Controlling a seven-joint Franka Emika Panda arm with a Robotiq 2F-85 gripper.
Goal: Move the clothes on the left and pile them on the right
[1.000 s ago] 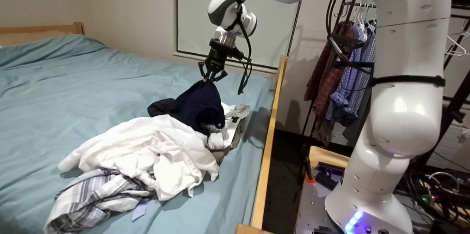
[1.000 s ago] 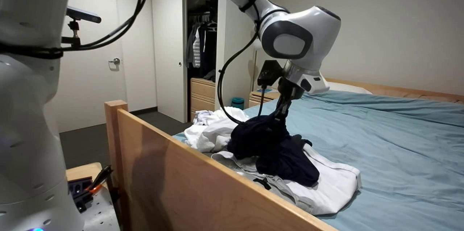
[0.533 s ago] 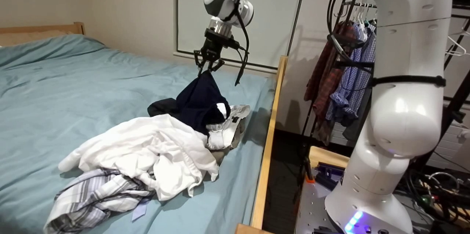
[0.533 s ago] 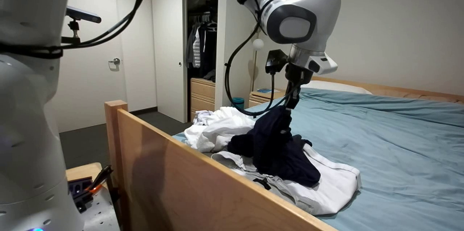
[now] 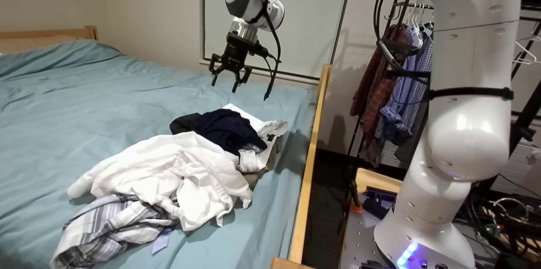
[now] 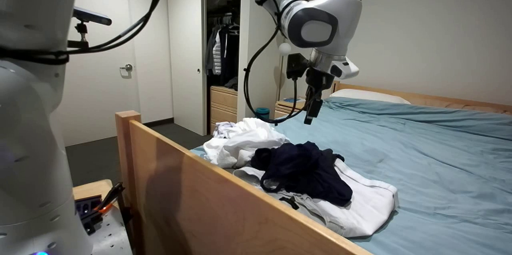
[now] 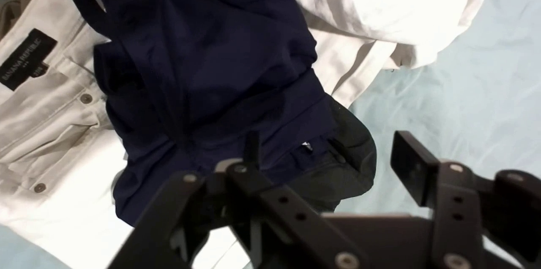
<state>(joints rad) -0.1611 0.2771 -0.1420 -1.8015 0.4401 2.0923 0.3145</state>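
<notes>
The clothes lie heaped on the bed. In both exterior views a navy garment [image 5: 230, 127] rests loosely on white and khaki trousers [image 6: 370, 209], which show a black label [image 7: 27, 60] in the wrist view. A dark grey piece [image 7: 353, 159] pokes out from under the navy cloth. Beside these lies a large white shirt [image 5: 169, 163], and a grey plaid shirt [image 5: 101, 231] is partly tucked beneath it. My gripper [image 5: 225, 85] hangs above the navy garment, fingers spread apart. Nothing is held between the gripper's fingertips [image 7: 331, 153].
A blue sheet [image 5: 105, 100] covers the bed around the heap. The wooden footboard [image 6: 224, 191] rises between the robot base and the clothes. Shirts hang on a rack [image 5: 397, 87] behind the arm. A cable [image 6: 256, 107] loops beside the wrist.
The jaws have opened and let go of the navy garment, which has dropped from a raised peak into a flat bunch on the trousers. My gripper has risen and moved off a little.
</notes>
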